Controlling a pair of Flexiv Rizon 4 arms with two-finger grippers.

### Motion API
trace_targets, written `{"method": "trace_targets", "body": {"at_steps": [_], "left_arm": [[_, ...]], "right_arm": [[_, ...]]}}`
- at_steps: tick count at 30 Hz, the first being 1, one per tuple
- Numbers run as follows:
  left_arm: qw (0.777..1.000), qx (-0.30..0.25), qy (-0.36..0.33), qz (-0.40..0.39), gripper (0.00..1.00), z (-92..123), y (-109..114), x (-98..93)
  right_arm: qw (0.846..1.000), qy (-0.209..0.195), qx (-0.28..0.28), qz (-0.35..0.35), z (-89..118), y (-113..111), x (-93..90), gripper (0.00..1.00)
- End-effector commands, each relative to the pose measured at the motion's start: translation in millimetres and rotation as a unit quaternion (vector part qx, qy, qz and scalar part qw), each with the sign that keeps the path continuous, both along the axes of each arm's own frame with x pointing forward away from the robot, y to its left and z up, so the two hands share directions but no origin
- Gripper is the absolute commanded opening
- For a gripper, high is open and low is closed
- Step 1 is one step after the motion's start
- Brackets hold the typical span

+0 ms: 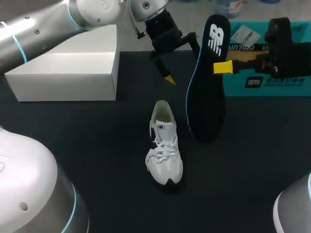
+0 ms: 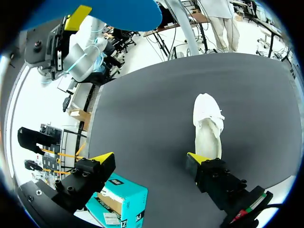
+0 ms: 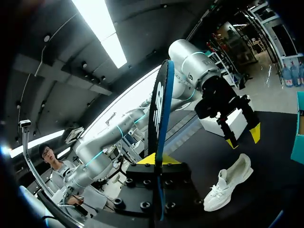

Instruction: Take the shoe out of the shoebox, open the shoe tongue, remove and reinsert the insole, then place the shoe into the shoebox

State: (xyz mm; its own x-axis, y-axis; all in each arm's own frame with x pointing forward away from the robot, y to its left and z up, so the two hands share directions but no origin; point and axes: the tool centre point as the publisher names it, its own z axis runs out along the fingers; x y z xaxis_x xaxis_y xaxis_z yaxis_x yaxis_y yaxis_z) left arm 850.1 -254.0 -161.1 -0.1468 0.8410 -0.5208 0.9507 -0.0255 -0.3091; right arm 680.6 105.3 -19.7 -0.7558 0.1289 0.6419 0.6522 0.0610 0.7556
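In the right gripper (image 1: 223, 67), the insole (image 1: 206, 97) is clamped.

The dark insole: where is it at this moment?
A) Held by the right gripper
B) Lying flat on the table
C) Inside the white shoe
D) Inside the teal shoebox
A: the right gripper is shut on the insole and holds it up on its edge, beside the white shoe and not inside it.
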Motion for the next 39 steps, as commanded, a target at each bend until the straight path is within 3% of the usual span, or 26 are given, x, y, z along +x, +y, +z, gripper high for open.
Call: {"method": "trace_targets", "body": {"at_steps": [1, 4, 5, 17, 20, 22, 28, 31, 39], "left_arm": [[0.988, -0.148, -0.011, 0.043, 1.00, 16, 21, -9.9], [0.980, -0.196, -0.005, 0.038, 1.00, 32, 26, -11.9], [0.978, -0.205, -0.006, 0.035, 1.00, 37, 27, -13.8], [0.944, -0.329, -0.026, 0.012, 1.00, 89, 30, -35.3], [0.939, -0.343, -0.036, -0.002, 1.00, 100, 25, -35.5], [0.937, -0.347, -0.045, -0.009, 1.00, 105, 23, -36.4], [0.929, -0.353, -0.108, 0.003, 1.00, 114, 19, -49.2], [0.929, -0.345, -0.135, 0.007, 1.00, 113, 15, -55.8], [0.923, -0.356, -0.148, 0.018, 1.00, 110, 11, -63.2]], "right_arm": [[0.999, 0.045, 0.024, 0.005, -6, -26, -4.1, 0.00], [0.997, 0.073, 0.022, 0.013, -5, -36, -4.3, 0.00], [0.998, 0.058, -0.001, 0.021, -3, -39, -4.0, 0.00], [0.998, 0.058, -0.001, 0.021, -3, -39, -4.0, 0.00], [0.990, 0.136, 0.044, -0.016, -16, -35, 16.9, 0.00], [0.984, 0.151, 0.086, -0.022, -18, -35, 35.3, 0.00], [0.970, 0.232, 0.076, -0.010, -18, -42, 81.0, 0.00], [0.959, 0.275, 0.067, 0.004, -21, -46, 93.3, 0.00], [0.962, 0.270, 0.045, -0.013, -20, -49, 100.3, 0.00]]}}
